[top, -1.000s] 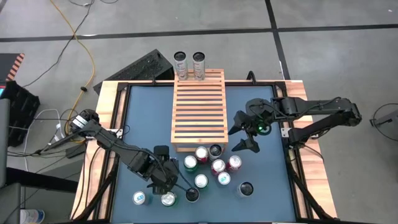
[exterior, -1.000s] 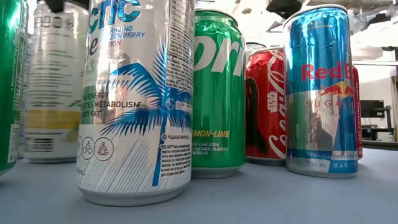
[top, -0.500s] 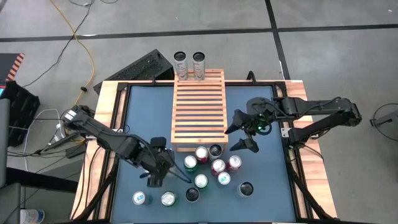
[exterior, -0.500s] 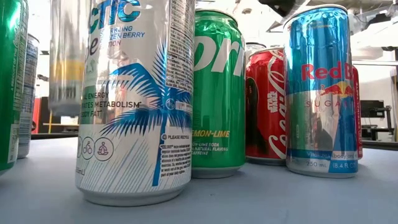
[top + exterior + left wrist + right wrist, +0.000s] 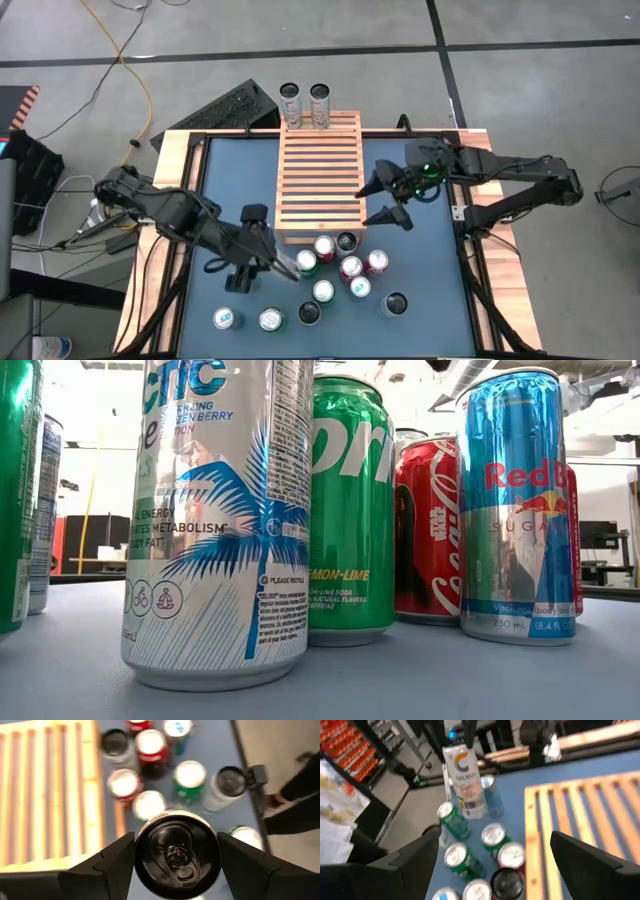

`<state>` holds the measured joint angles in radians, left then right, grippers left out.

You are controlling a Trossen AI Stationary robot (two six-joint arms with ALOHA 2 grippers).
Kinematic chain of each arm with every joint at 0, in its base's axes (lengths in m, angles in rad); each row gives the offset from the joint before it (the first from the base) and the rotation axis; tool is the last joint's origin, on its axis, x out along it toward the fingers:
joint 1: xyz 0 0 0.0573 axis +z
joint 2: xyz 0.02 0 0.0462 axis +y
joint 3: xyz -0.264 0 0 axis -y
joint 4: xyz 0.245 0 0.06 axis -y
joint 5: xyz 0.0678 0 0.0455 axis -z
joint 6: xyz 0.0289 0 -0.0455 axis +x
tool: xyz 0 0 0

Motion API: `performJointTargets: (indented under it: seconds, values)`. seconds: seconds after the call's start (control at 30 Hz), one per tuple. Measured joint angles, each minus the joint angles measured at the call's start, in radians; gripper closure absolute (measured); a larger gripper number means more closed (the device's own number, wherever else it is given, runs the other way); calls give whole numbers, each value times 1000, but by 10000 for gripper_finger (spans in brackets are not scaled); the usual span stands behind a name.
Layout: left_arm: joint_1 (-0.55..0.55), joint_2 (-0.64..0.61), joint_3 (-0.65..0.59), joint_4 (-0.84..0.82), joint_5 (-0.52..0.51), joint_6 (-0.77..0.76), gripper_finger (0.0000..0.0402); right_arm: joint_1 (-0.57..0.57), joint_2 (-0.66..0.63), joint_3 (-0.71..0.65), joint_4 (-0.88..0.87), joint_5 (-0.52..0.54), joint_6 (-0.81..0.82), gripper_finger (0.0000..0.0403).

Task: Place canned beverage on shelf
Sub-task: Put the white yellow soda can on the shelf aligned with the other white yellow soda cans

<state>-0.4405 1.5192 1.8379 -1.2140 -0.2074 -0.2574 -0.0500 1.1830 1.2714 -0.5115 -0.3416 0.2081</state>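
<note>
So the left gripper [image 5: 177,852] has a can [image 5: 177,858] clamped between its two fingers. It's a white Celsius can with orange lettering and a black lid with the pull tab, the tab clearest in the left wrist view. From overhead it's sitting in the air over the blue table [image 5: 420,320], just left of the can cluster [image 5: 340,275] and near the shelf's [image 5: 319,175] near-left corner.

Compared to a second ago, the left arm has lifted the can off the front row and swung it back toward the shelf. In the low view it's gone from the spot where it stood on the left.

The can looks tilted, long axis leaning well off vertical, lid up toward the wrist camera.

The right gripper [image 5: 382,200] hangs spread wide and empty at the shelf's right edge; it has crept a bit closer.
</note>
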Motion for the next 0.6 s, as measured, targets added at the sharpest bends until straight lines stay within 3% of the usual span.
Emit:
performJointTargets:
  seconds: [0.2, 0.43, 0.6]
  values:
    - [85, 0, 91, 1, -52, 113, 165, -24, -7, 86, -2, 0, -61, 35]
    - [168, 0, 145, 0, -44, 424, 165, -69, 10, 166, -7, 0, -111, 35]
    - [218, 1, 164, 0, -100, 583, 165, -104, 8, 188, -1, 0, -112, 35]
